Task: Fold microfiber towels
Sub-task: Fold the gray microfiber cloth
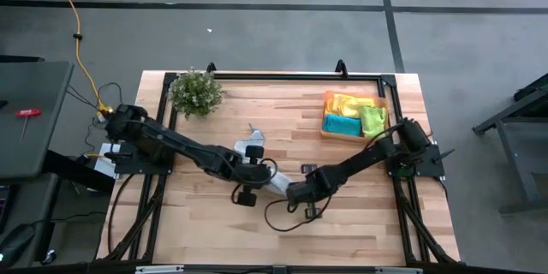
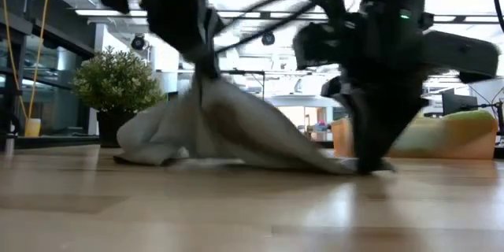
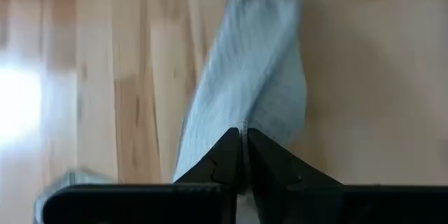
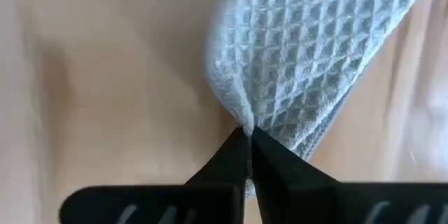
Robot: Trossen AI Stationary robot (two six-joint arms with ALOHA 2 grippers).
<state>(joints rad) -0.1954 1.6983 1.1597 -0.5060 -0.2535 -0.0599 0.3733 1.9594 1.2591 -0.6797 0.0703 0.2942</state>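
pale grey-blue towel (image 4: 301, 56) pinched between left hand (image 3: 243, 143) and right hand (image 4: 248, 140), mid-table

We see the right gripper (image 4: 248, 134) with its jaws pressed together on a pinched fold of the pale grey-blue microfiber towel (image 4: 308, 56). The towel's waffle weave fans out from the pinch, its rounded hem curving away beside the jaws. Beneath the towel lies the light wooden desk (image 4: 105, 77), bare around it.
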